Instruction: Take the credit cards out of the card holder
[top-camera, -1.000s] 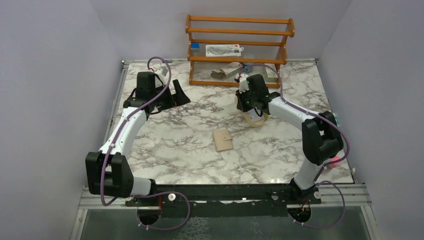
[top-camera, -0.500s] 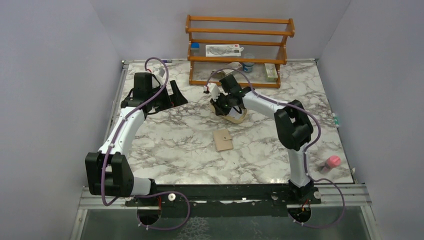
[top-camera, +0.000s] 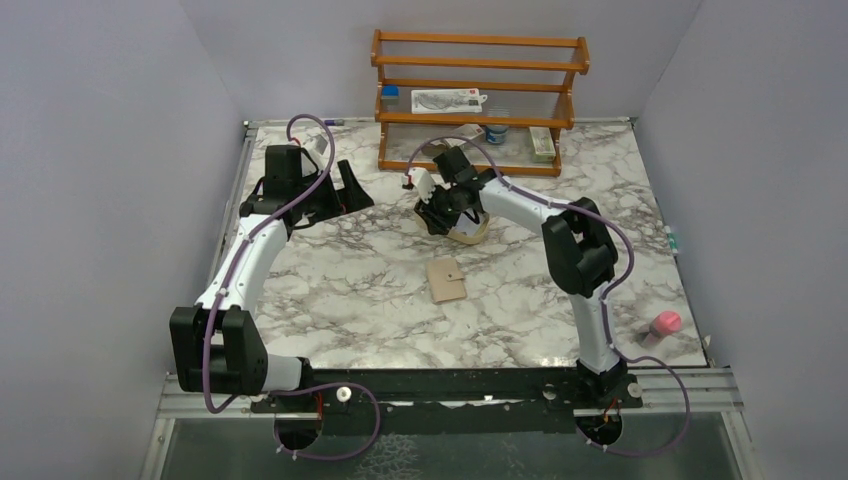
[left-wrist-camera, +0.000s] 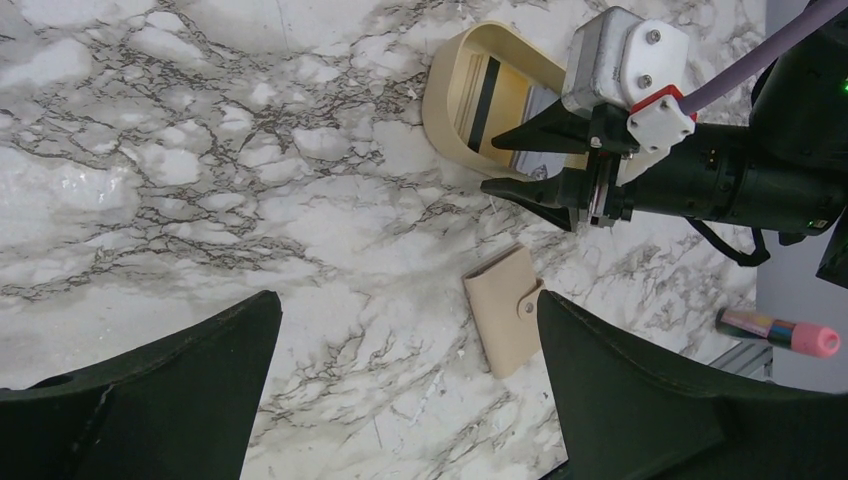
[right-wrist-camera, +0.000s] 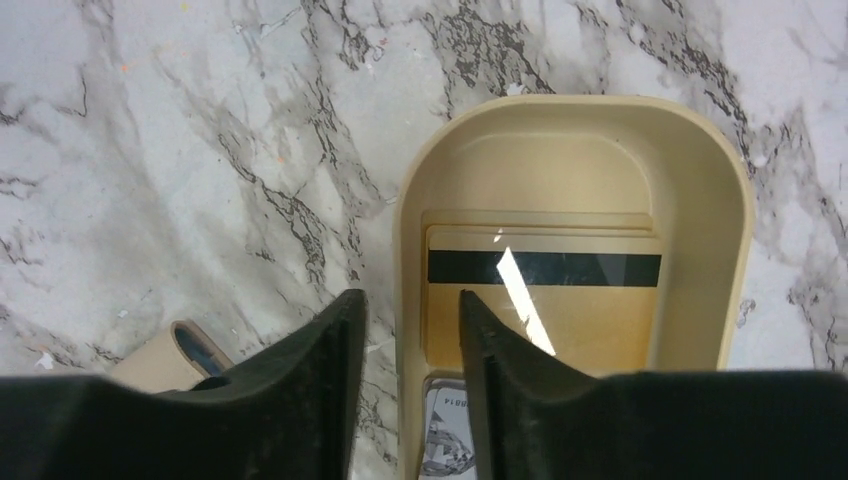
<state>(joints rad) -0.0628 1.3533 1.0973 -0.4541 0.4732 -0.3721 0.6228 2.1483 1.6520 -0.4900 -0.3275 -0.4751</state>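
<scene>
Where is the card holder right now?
In the top view, the card holder lies flat on the marble table near its middle, just on the near side of the tan tray, untouched.

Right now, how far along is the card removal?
Done, it seems: a yellow card with a dark stripe and a whitish card lie in the tray; the card holder lies folded on the table. In hand: nothing; the right gripper hovers open at the tray's rim, the left gripper is open. Left: perhaps nothing; the holder's inside is hidden.
</scene>
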